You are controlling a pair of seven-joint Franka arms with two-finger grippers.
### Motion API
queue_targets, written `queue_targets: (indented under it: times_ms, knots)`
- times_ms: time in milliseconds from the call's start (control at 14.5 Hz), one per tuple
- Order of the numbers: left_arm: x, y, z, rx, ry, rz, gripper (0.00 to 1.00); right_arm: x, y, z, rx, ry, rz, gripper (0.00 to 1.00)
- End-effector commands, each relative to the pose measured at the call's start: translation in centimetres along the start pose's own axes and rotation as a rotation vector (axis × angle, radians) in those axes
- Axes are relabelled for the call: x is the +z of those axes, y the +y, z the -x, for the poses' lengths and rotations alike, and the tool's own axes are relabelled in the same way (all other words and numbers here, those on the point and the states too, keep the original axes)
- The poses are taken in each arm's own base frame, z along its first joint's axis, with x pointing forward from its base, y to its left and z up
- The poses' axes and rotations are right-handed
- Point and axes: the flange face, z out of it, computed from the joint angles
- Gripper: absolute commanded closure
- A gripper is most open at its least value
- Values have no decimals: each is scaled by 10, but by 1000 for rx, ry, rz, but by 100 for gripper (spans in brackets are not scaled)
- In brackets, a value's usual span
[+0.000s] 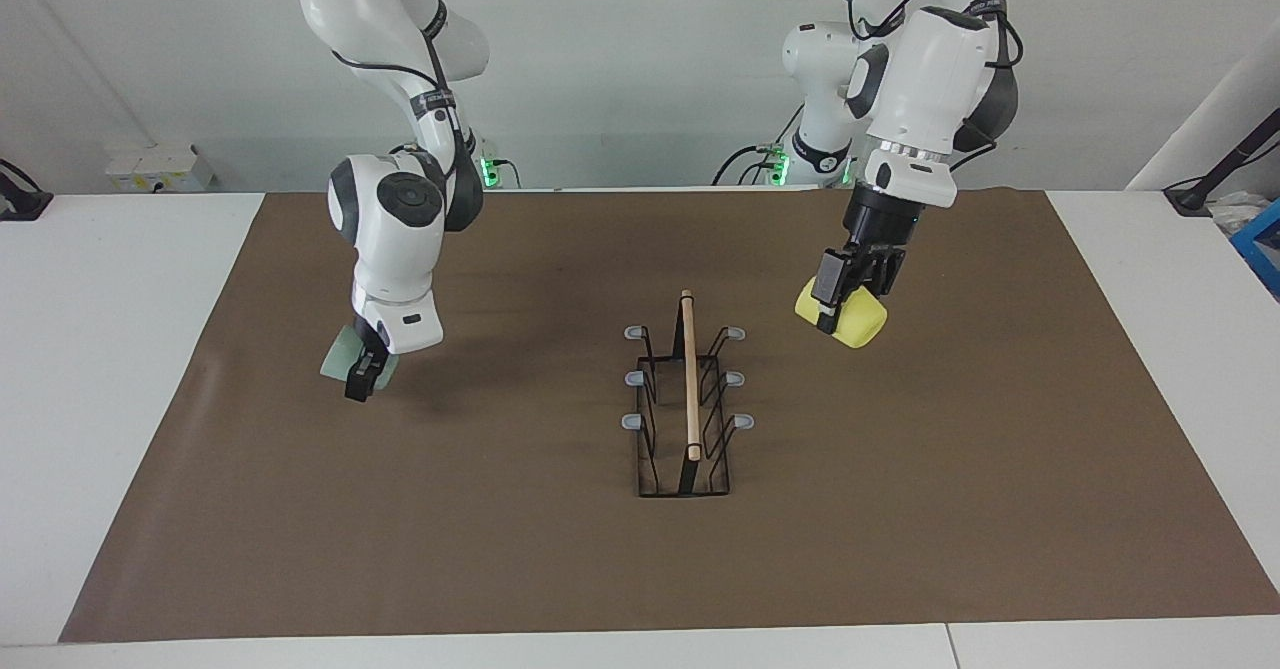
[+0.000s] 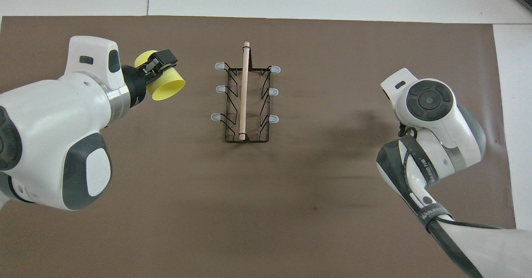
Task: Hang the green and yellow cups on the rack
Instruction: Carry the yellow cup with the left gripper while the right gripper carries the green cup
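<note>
The black wire rack with a wooden rod along its top stands mid-table, and its grey-tipped prongs carry nothing. My left gripper is shut on the yellow cup. It holds the cup tilted in the air over the mat, beside the rack toward the left arm's end. My right gripper points down over the mat toward the right arm's end, shut on the pale green cup. In the overhead view the right wrist hides that cup.
A brown mat covers most of the white table. A small white box sits at the table's edge near the robots, toward the right arm's end. Open mat lies all around the rack.
</note>
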Motion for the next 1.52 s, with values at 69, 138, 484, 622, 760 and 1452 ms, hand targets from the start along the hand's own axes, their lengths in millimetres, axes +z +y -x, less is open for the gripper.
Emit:
queue_targets:
  times_ms: [69, 138, 484, 622, 760, 1452]
  knots:
    - [3, -16, 25, 26, 103, 83, 100, -26, -1, -2, 109, 187, -54, 92]
    - [8, -21, 27, 23, 120, 97, 100, -34, 1, -2, 131, 248, -56, 92]
    - [31, -46, 59, 46, 236, 224, 100, -74, 3, 5, 269, 518, -128, 92]
    - [36, -48, 76, 67, 233, 239, 100, -92, 5, 13, 321, 611, -136, 91]
    - [36, -52, 91, 86, 256, 276, 100, -100, 6, 17, 369, 768, -176, 91]
    - [71, -60, 118, 129, 223, 281, 100, -116, -23, -8, 642, 1356, -101, 91]
